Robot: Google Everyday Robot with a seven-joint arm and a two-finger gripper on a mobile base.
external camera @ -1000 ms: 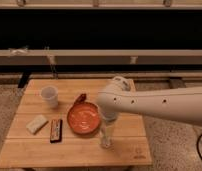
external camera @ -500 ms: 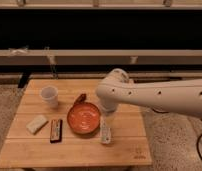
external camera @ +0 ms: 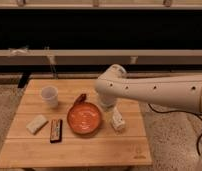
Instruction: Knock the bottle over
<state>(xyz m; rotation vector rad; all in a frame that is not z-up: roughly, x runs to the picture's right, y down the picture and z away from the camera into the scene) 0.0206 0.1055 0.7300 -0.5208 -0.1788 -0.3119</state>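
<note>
- Since a second ago the arm (external camera: 159,90) has moved level toward the table's middle, and the bottle (external camera: 117,120), then upright under it, now leans tilted on the wood.
- The arm reaches in from the right, elbow bent above the table (external camera: 74,150); the gripper (external camera: 107,103) hangs just behind the bottle, and I cannot tell how it is set.
- The bottle lies just right of the orange bowl (external camera: 84,119), near the table's right edge.
- Left side: white cup (external camera: 49,95), pale block (external camera: 37,124), dark bar (external camera: 56,130); bare wood runs along the front edge.
</note>
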